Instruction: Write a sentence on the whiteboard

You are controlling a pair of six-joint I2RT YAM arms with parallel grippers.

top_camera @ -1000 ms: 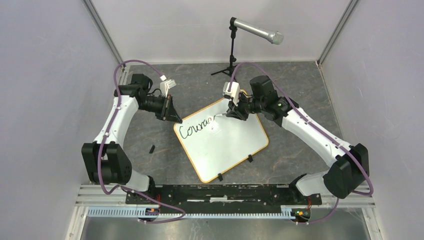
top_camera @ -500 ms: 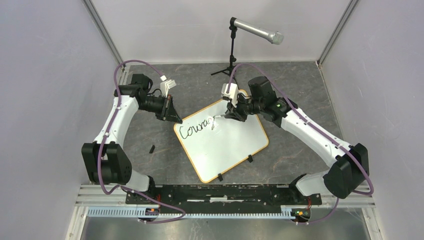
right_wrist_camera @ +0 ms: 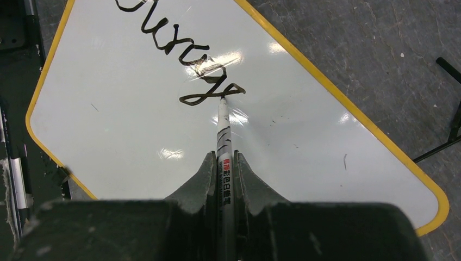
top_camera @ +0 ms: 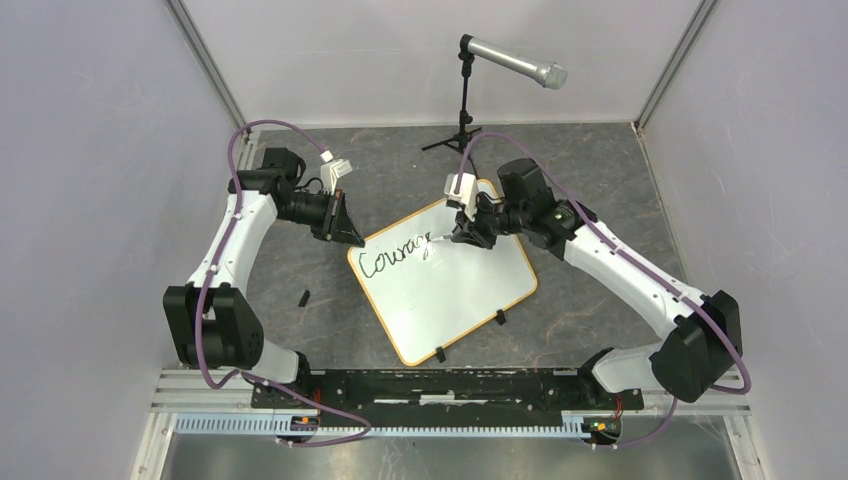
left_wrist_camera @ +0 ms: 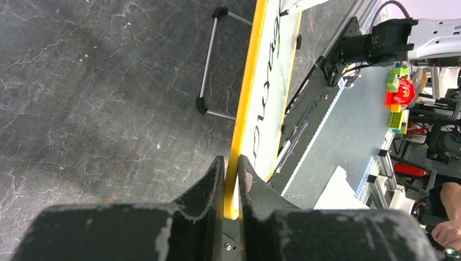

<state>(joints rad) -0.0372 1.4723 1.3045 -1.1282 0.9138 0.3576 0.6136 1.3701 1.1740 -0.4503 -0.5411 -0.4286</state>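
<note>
The whiteboard point(top_camera: 455, 295), glossy white with an orange rim, lies tilted on the dark table. Black cursive writing point(top_camera: 397, 255) reading "Courag" runs along its upper left. My left gripper point(top_camera: 350, 238) is shut on the board's left rim; in the left wrist view the yellow rim point(left_wrist_camera: 247, 92) passes between my left gripper's point(left_wrist_camera: 232, 163) jaws. My right gripper point(top_camera: 464, 232) is shut on a white marker point(right_wrist_camera: 223, 136). Its tip touches the board point(right_wrist_camera: 136, 136) at the tail of the last letter of the writing point(right_wrist_camera: 185, 60).
A microphone point(top_camera: 512, 62) on a black stand point(top_camera: 462, 125) is at the back, just behind the right wrist. A small black piece point(top_camera: 303, 297) lies left of the board. Two black clip feet point(top_camera: 500, 318) sit on the board's near edge. The arms' base rail point(top_camera: 440, 385) runs along the front.
My right gripper has shifted slightly toward the front with the marker, extending the stroke after "Coura". The left arm and the board have not moved.
</note>
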